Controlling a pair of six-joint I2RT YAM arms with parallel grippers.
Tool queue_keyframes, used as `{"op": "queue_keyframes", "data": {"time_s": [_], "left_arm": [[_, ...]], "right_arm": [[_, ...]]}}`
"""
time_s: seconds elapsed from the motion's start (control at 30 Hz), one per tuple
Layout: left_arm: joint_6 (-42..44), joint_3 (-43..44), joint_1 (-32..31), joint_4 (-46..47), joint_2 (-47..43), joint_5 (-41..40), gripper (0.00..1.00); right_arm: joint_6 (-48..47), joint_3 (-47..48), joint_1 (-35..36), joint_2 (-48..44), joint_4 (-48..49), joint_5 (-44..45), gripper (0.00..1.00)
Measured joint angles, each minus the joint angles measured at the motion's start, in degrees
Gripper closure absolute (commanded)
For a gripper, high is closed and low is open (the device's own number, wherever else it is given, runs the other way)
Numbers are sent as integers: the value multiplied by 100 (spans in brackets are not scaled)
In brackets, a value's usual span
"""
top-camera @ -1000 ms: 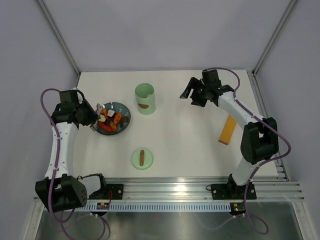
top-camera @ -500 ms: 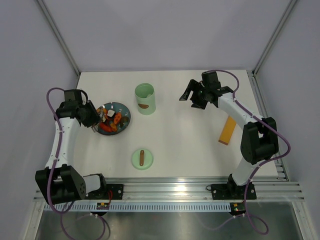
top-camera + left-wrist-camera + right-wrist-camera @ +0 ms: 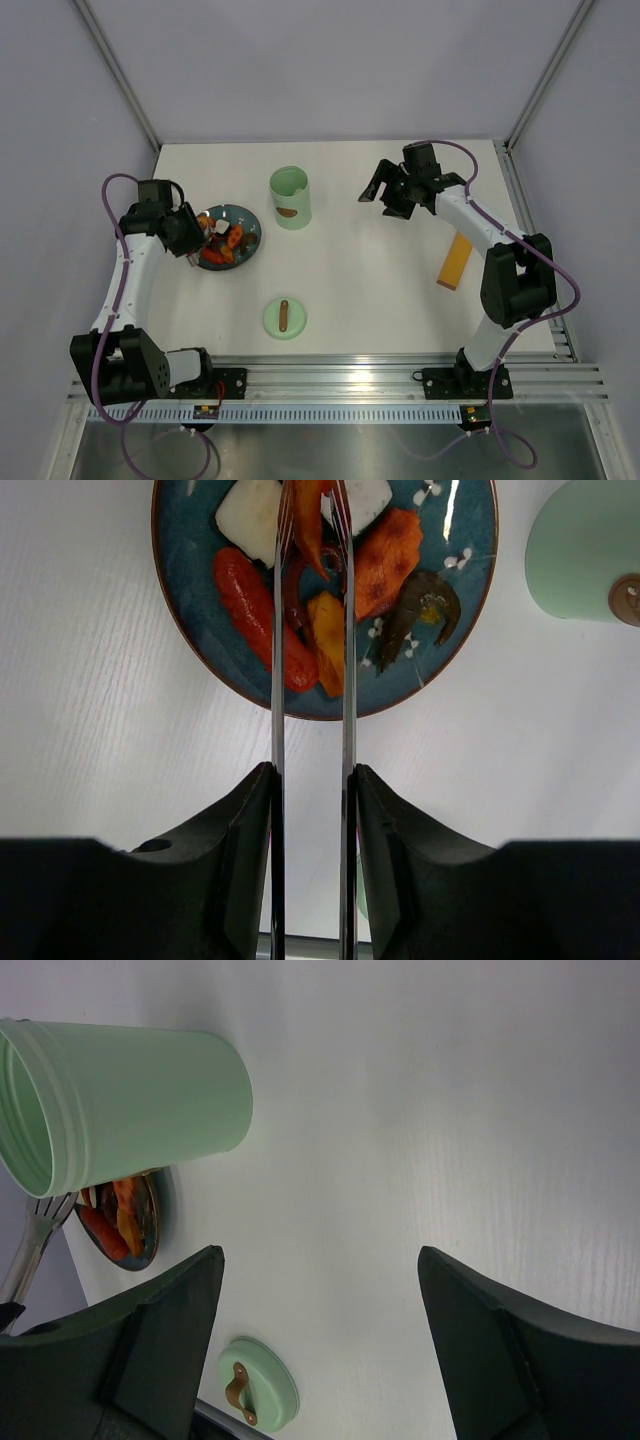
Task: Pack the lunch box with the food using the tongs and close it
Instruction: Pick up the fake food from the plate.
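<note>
Possibly a label, lunch box [image 3: 290, 196] mark [image 3: 288, 212]; left gripper [image 3: 312, 775] clamps tongs [image 3: 277, 680], right gripper [image 3: 320, 1252] spread.

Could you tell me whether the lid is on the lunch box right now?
No, the lid lies by itself, handle up, well apart from the open lunch box.

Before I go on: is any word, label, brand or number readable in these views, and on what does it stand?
No readable text in any view.
Brown oval mark on the lunch box: too small to read, possibly a logo.
White sprigs on the plate: a pattern, not lettering.
Lid and orange strip: nothing written that shows.
</note>
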Motion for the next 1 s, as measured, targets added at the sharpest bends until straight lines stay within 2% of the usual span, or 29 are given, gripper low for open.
{"op": "queue_keyframes", "data": {"time_s": [0.67, 1.0], "left_arm": [[61, -129, -116, 162, 251, -39, 58], [35, -127, -417, 103, 251, -61, 58]], "right_arm": [[15, 76, 0, 79, -63, 4, 12], [24, 79, 4, 87, -111, 2, 12]]}}
